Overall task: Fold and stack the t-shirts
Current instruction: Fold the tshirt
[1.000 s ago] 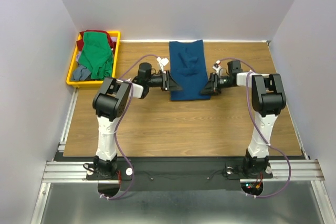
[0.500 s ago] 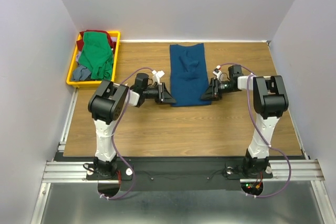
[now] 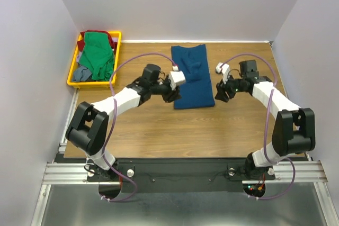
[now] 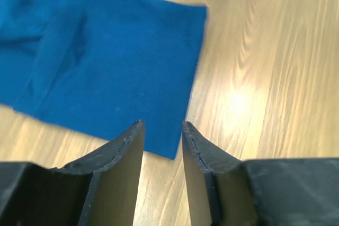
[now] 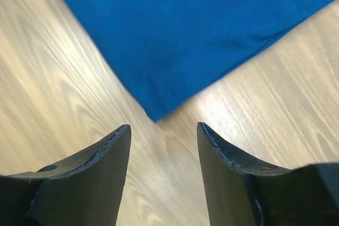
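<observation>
On the wooden table (image 3: 159, 130), the two arms are seen reaching from their bases at 6 o'clock toward the near end of a blue t-shirt (image 3: 192, 78). The left gripper (image 3: 171, 95) is held low at the shirt's near corner on the 9 o'clock side. In the left wrist view its claw (image 4: 161, 128) is released, with only a narrow gap between the fingers (image 4: 124, 149), and nothing is grasped. The edge of the blue cloth (image 4: 106, 62) and bare wood are seen through that gap. The right gripper (image 3: 221, 93) is set just beside the opposite near corner, on the 3 o'clock side. In the right wrist view its claw (image 5: 161, 128) is spread wide and holds nothing, and the corner of the shirt (image 5: 175, 35) lies just ahead of the fingertips. The shirt is folded into a long strip and laid flat in the far middle of the table. Its long axis runs from 6 to 12 o'clock, and the near end is a little wider than the far end. Rumpled folds are seen in the far half, and it cannot be told which end is the collar. Well apart, toward 10 o'clock at the far left corner, a yellow tray (image 3: 70, 73) is placed. In it a green t-shirt (image 3: 98, 56) is heaped over a dark red t-shirt (image 3: 99, 33) and a grey-blue t-shirt (image 3: 82, 73).
</observation>
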Robot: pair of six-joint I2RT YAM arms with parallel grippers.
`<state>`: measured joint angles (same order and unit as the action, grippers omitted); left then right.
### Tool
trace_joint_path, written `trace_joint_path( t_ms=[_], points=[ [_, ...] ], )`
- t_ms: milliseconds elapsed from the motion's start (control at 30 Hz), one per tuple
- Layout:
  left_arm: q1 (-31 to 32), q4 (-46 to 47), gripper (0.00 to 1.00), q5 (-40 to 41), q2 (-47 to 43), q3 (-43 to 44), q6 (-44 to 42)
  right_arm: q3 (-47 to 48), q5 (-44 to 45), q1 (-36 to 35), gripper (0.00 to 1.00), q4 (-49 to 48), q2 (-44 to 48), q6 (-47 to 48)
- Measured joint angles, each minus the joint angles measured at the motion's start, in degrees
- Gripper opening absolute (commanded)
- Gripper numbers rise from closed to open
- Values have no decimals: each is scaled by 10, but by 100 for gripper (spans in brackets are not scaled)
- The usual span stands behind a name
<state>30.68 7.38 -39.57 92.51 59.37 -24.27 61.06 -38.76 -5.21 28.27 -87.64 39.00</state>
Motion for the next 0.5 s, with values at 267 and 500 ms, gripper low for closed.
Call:
trace_joint_path(
  t_ms=[267,500],
  points=[
    [72,-2,52,117,6,-50,-190,-138,79,-64,63,-70,15,180],
    [89,9,52,162,56,-50,-282,-185,106,-95,63,-145,15,241]
  ],
)
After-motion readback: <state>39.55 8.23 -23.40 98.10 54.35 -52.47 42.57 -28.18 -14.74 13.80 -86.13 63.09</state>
